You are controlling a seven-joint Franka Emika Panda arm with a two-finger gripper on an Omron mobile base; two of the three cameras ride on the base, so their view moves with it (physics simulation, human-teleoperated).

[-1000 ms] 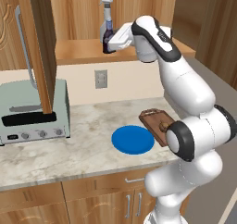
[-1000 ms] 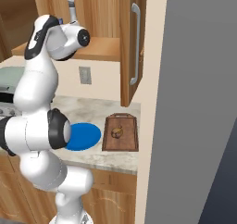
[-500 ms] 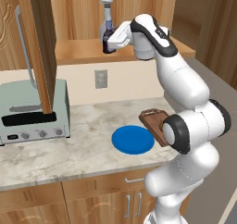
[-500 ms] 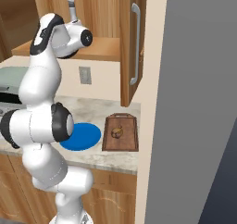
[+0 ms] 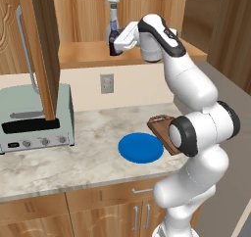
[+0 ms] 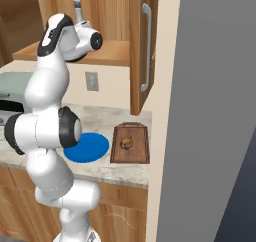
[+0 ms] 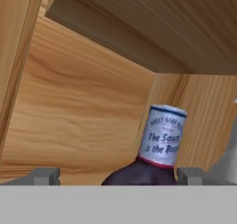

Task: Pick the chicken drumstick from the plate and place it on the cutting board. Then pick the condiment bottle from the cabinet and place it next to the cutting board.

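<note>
The drumstick is already lying on the cutting board, near its middle; the blue plate beside it is bare. The step in hand is judged to be the bottle pick from the cabinet.

The gripper is seen at the bottle, which stands on the cabinet shelf toward its front edge, just in front of the grey spray bottle. In the hand view the jaws are spread wide, one fingertip on each side of the bottle's dark shoulder, with a clear gap only on the left. Nothing is gripped yet.

To do this well:
- The hand should be advanced so the pads sit on the body, not the narrow neck or cap.
- The bottle sits slightly right of centre between the tips; centring is advised before closing.
- The spray bottle close behind could be nudged if the hand is pushed in too far.
- After closing, a straight pull-out clear of the shelf edge and open door is called for.

Views compared:
- The hand view gives the label and the gap to each fingertip; the base views cannot.
- The left base view shows the gripper's place on the shelf and the spray bottle behind.
- The right base view alone shows the drumstick on the board; in the left one the board is mostly hidden by the arm.
</note>
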